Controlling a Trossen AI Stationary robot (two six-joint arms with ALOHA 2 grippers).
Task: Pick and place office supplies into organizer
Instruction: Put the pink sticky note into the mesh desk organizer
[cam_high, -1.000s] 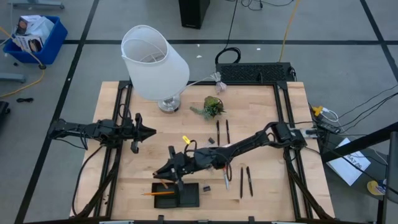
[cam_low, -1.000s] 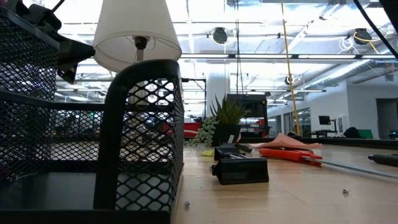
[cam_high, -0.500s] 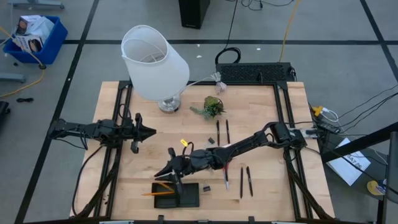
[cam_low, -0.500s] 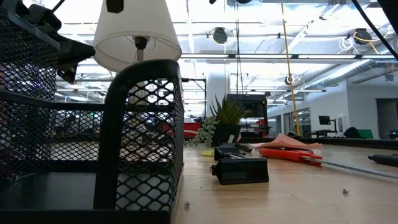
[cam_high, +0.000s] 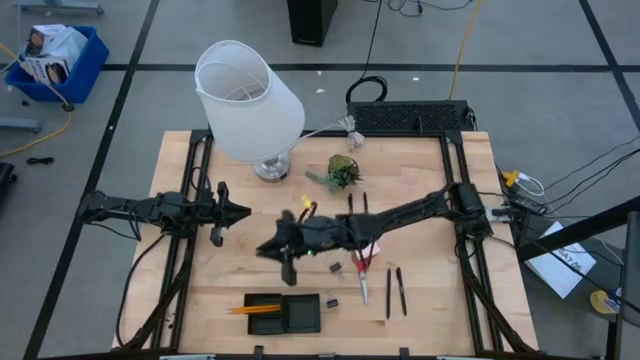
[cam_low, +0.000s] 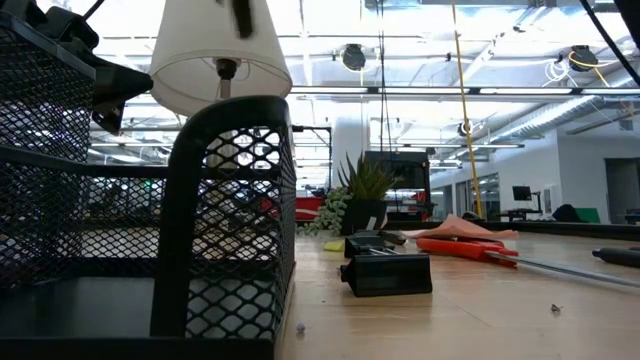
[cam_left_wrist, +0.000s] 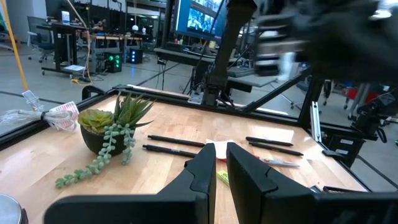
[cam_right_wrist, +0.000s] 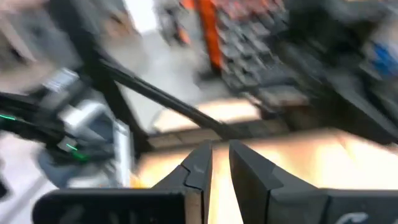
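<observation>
The black organizer (cam_high: 287, 312) stands near the table's near edge, with orange pencils (cam_high: 250, 309) lying in and across its left part; its mesh wall fills the left of the low view (cam_low: 230, 220). My right gripper (cam_high: 268, 247) is slightly open and empty, above the table's middle, on the far side of the organizer. The red-handled scissors (cam_high: 362, 272) and a pink pad (cam_low: 470, 226) lie under the right arm. Black pens (cam_high: 395, 291) and two more pens (cam_high: 357, 207) lie on the table. Small black clips (cam_high: 335, 267) lie near the organizer. My left gripper (cam_high: 240, 211) waits at the left, shut.
A white lamp (cam_high: 248, 100) stands at the far left and a small green plant (cam_high: 341, 172) at the far middle. A black keyboard-like box (cam_high: 408, 118) lies along the far edge. Bare wood shows between the left gripper and the organizer.
My right gripper has gone from just above the organizer toward the table's far edge, with nothing between its fingers. The pencils stay in the organizer. The right wrist view is blurred by the motion.
</observation>
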